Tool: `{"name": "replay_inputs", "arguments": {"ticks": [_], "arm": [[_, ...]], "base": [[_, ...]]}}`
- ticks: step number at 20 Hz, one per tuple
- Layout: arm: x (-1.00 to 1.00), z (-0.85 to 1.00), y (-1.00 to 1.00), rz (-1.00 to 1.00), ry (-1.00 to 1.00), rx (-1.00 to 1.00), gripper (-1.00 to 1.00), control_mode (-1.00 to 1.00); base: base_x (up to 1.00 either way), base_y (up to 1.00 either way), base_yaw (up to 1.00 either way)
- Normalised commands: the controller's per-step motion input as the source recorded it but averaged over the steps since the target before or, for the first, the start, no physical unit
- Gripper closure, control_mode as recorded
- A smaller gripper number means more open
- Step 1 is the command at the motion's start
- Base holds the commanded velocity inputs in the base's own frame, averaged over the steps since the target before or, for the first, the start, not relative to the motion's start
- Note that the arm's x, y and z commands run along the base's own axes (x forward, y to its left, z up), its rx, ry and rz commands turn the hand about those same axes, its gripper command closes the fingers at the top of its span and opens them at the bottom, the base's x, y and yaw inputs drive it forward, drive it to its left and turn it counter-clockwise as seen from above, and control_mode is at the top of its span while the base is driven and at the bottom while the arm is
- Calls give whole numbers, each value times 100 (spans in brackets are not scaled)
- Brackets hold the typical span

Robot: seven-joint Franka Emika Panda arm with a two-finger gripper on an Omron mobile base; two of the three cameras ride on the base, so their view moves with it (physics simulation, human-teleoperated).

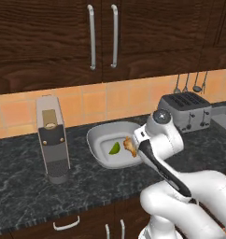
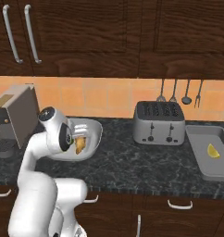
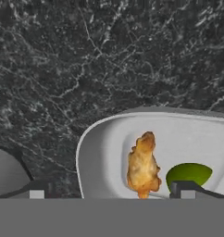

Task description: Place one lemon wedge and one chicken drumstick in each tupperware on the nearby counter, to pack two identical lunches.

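Observation:
The rounded-square tupperware [image 1: 94, 140] [image 2: 96, 132] [image 3: 100, 148] sits on the dark counter [image 1: 21, 186]. Inside it lie a golden-brown chicken drumstick [image 1: 130, 145] [image 2: 80, 145] [image 3: 142, 166] and, beside it, a yellow-green lemon wedge [image 1: 115, 148] [image 3: 189, 173]. My gripper [image 2: 80, 133] [image 3: 112, 192] hovers open just above the drumstick, its fingertips [image 3: 37, 193] apart on either side and holding nothing. At the far right stands the rectangular tupperware [image 2: 202, 159] with a yellow lemon wedge [image 2: 214, 151] in it.
A silver four-slot toaster [image 1: 185, 109] [image 2: 159, 122] stands between the two containers against the tiled wall. A tall coffee machine [image 1: 52, 137] [image 2: 14, 115] is left of the bowl. Utensils [image 2: 178, 92] hang on the wall. Drawers with white handles [image 2: 179, 204] run below the counter.

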Motion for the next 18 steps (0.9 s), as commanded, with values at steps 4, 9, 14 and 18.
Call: {"name": "replay_inputs", "arguments": {"ticks": [4, 9, 14, 18], "arm": [[-100, 52, -43, 0, -26, 4, -100, -100], [-98, 52, -27, 0, -20, 3, -100, -100], [-37, 7, 0, 0, -2, 0, -100, 100], [0, 0, 0, 0, 0, 0, -100, 100]], "base": [[0, 0, 0], [0, 0, 0], [-60, -2, 0], [-100, -67, -1]]}}
